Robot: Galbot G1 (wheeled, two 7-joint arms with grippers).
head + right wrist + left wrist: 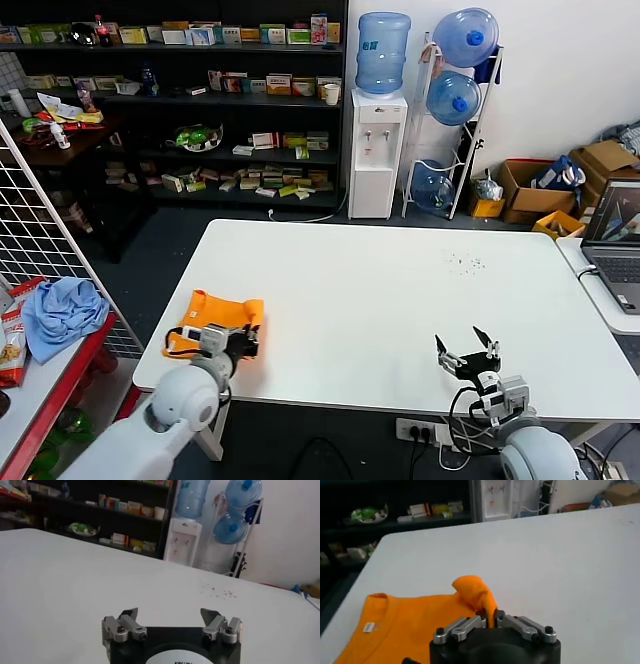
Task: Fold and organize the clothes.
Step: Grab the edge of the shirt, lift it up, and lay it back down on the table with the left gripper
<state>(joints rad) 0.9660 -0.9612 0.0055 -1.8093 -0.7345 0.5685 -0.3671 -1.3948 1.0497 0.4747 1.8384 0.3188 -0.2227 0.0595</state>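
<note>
The clothes are one bright orange T-shirt (222, 312), folded small at the near left corner of the white table (400, 300). My left gripper (244, 341) is shut on a pinched-up ridge of its fabric. In the left wrist view that ridge of the T-shirt (479, 596) rises between the closed fingers of the left gripper (490, 618), and the collar with a white label lies flat beside it. My right gripper (468, 350) hovers open near the table's front right edge, holding nothing; in its own view the right gripper (170, 615) stands wide over bare table.
A red side table with a light blue cloth (62, 312) and a snack bag stands at the left in front of a wire rack. A laptop (618, 240) sits on a second table at the right. Shelves and a water dispenser (378, 130) stand at the back.
</note>
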